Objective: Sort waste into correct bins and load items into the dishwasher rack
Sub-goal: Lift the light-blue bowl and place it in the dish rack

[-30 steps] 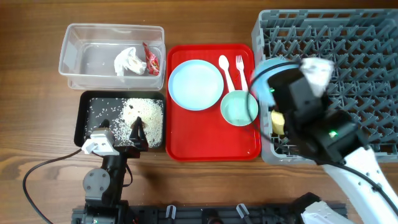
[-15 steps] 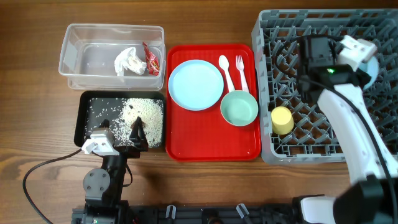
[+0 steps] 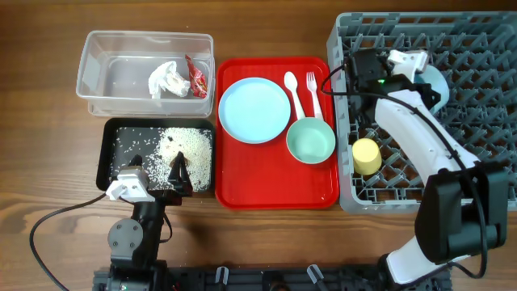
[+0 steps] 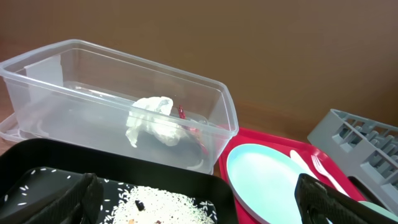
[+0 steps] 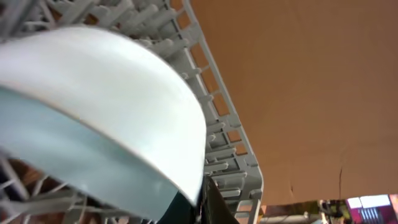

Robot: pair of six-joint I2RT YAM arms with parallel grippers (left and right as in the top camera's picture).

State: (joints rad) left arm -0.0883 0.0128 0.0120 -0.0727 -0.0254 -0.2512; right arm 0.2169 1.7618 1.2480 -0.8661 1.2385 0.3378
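My right gripper (image 3: 426,79) is shut on the rim of the small light-blue bowl (image 5: 93,106) and holds it tilted over the pegs of the grey dishwasher rack (image 3: 477,153). The yellow cup (image 3: 366,155) sits in the rack's front left. The light-blue plate (image 3: 254,109), mint-green bowl (image 3: 310,140), white spoon (image 3: 293,92) and fork (image 3: 313,92) lie on the red tray. The napkin (image 3: 166,79) and red wrapper (image 3: 196,77) lie in the clear tub (image 3: 105,48). Rice scraps (image 3: 184,145) lie in the black tray (image 3: 109,158). My left gripper (image 4: 199,205) is open and empty over the black tray's near edge.
The red serving tray (image 3: 275,182) lies between the bins and the rack. The right arm (image 3: 412,129) stretches across the rack's left half. A cable (image 3: 48,226) loops on the wooden table at the front left.
My right arm has swung from the rack's front left corner down and back over the rack, carrying the light-blue bowl, which uncovered the yellow cup. The left arm has not moved.
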